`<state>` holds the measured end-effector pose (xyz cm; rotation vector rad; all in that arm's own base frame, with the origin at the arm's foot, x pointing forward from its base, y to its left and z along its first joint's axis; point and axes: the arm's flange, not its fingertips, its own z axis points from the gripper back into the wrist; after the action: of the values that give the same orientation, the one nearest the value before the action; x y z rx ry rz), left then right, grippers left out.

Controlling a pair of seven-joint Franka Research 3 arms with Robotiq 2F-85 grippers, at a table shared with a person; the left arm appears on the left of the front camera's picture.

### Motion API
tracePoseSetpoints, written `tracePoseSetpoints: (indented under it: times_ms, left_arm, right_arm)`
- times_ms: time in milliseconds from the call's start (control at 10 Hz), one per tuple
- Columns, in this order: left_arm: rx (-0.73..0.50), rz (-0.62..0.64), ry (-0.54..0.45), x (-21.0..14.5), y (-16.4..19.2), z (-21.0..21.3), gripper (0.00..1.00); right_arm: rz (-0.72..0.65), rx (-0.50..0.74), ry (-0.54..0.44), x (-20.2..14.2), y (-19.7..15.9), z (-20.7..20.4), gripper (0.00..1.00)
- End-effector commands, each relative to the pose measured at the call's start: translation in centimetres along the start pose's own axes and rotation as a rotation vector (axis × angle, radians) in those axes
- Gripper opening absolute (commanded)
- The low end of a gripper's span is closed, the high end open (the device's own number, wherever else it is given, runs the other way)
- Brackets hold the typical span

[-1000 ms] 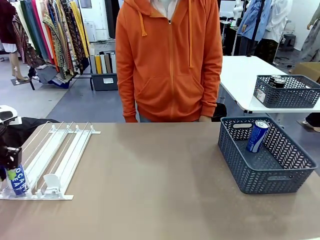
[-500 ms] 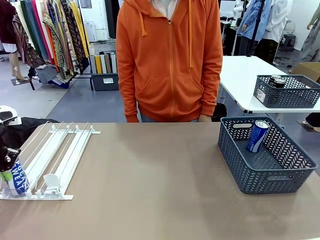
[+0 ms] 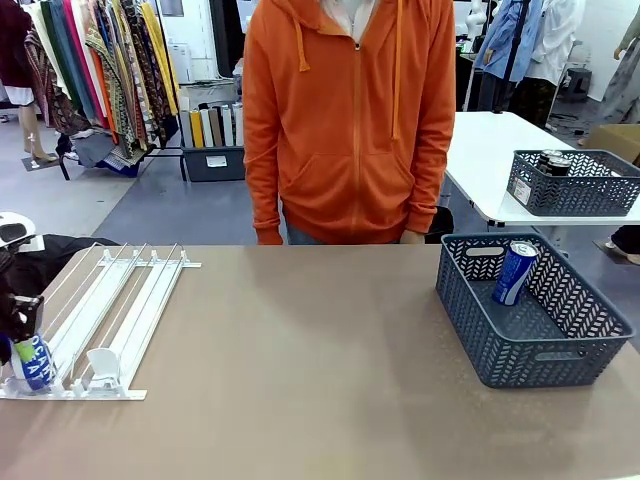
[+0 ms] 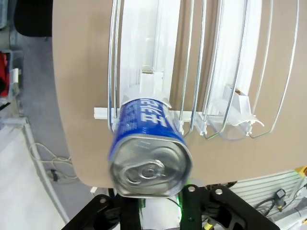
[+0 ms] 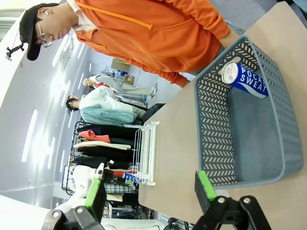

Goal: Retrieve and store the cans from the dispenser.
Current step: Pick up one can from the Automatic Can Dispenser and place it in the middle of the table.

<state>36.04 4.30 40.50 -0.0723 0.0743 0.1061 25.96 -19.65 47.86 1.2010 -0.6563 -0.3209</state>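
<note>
My left gripper (image 3: 22, 338) is at the front left corner of the dispenser (image 3: 112, 312) and is partly open beside a blue can (image 3: 38, 364) with white lettering. In the left wrist view that can (image 4: 146, 143) points its silver top at the camera, just off the dispenser's (image 4: 192, 62) end rail, and my left gripper (image 4: 158, 203) is beside it, not around it. A second blue can (image 3: 515, 272) leans inside the grey basket (image 3: 545, 355) at the right. My right gripper (image 5: 149, 189) hangs open in front of that basket (image 5: 218, 139), well apart from the can (image 5: 247, 80) in it.
A person in an orange hoodie (image 3: 345, 120) stands at the far edge, hands down. Behind, a white table carries another grey basket (image 3: 590, 195) with dark cans (image 3: 553, 160). The brown tabletop (image 3: 310, 350) is bare between the rack and the basket.
The can by my left gripper has tilted and shifted slightly at the rack's front left corner. The person has moved a little to the right.
</note>
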Motion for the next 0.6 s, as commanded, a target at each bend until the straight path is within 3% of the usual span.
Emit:
tracePoseSetpoints:
  times_ms: [0,500]
  left_arm:
    - [-0.028,0.002,-0.003,-0.43,0.16,0.09,1.0]
    - [-0.015,0.03,-0.072,0.16,0.55,-0.04,1.0]
  right_arm:
    - [0.004,0.021,-0.016,0.26,0.32,-0.17,1.0]
    - [0.004,0.021,-0.016,0.26,0.32,-0.17,1.0]
